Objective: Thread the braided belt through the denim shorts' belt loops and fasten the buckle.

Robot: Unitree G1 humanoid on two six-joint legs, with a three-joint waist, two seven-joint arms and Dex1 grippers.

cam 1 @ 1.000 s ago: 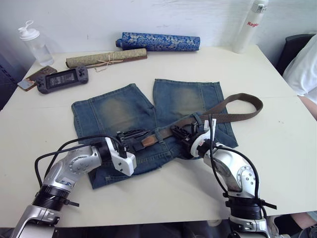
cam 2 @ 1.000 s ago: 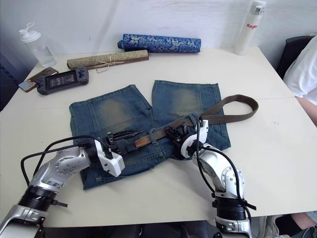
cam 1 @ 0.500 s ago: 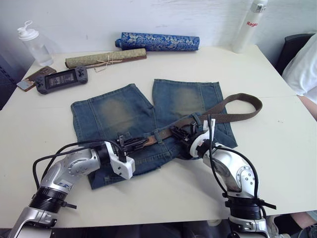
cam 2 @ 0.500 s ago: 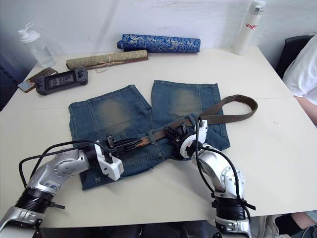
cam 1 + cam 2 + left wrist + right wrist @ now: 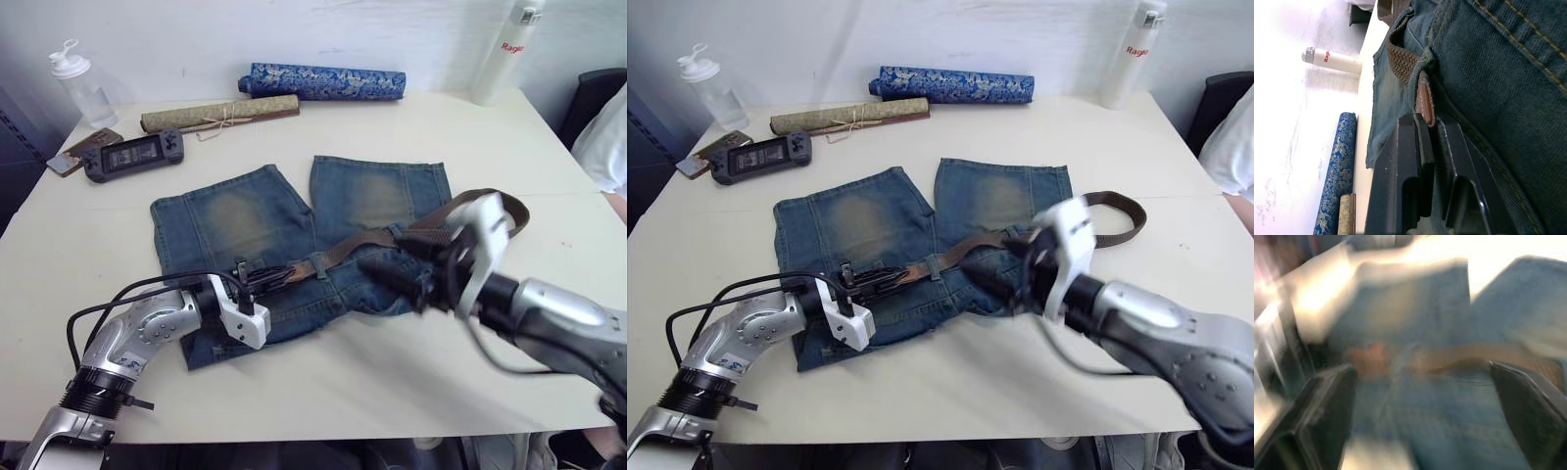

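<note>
The denim shorts (image 5: 245,220) lie flat mid-table, waistband toward me. The braided belt (image 5: 367,241) runs across the waistband, passes under two of the belt loops (image 5: 318,265) and curls off to the right (image 5: 509,208). My left gripper (image 5: 266,275) rests on the waistband, shut on the belt's tan leather tip (image 5: 1425,103), which lies between its fingers (image 5: 1413,161). My right gripper (image 5: 392,276) hangs blurred above the shorts' right side, open, its fingers (image 5: 1528,406) wide apart and holding nothing. The buckle is hidden.
A blue patterned roll (image 5: 328,81) and a tan roll (image 5: 220,113) lie at the back. At back left are a game console (image 5: 132,157) and a clear bottle (image 5: 78,83); a white bottle (image 5: 505,54) stands back right. A person's sleeve (image 5: 607,137) shows at the right edge.
My left gripper closed on the belt's tan tip. My right gripper opened, let go at the waistband and swung up and to the right. The camera shifted slightly.
</note>
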